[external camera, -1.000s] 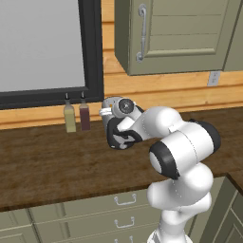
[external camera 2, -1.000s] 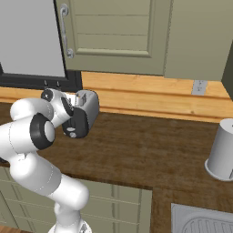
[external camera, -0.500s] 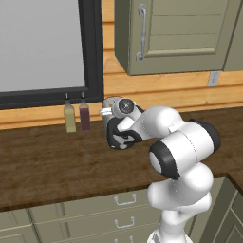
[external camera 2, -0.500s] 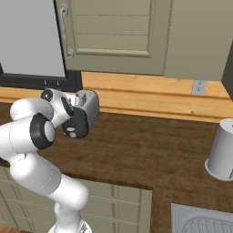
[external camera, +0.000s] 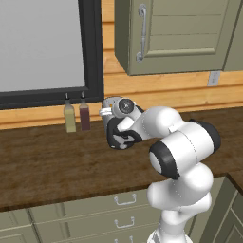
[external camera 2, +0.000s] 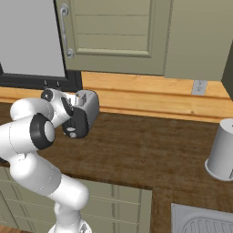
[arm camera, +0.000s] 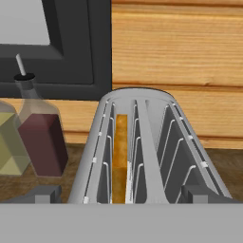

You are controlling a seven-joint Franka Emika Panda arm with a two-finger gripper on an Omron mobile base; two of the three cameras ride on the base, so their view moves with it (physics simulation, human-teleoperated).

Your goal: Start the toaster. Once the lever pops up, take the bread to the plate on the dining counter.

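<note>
The silver toaster [arm camera: 137,142] stands on the wood counter by the wall, its black front panel [external camera 2: 78,124] facing the room. One slice of bread [arm camera: 120,156], orange-brown edge up, sits low in its left slot. My gripper [arm camera: 121,195] hovers open just above the toaster's front end, one fingertip [arm camera: 45,194] on each side of the body, holding nothing. In the left base view my hand covers most of the toaster [external camera: 110,114]. The lever is hidden below my hand. The plate and the dining counter are out of view.
Two slim bottles [external camera: 70,118] [external camera: 84,116] stand just left of the toaster under the black window frame [external camera: 92,57]. A wall cabinet [external camera: 175,33] hangs overhead. A grey canister [external camera 2: 223,150] and a sink [external camera 2: 205,223] lie far right.
</note>
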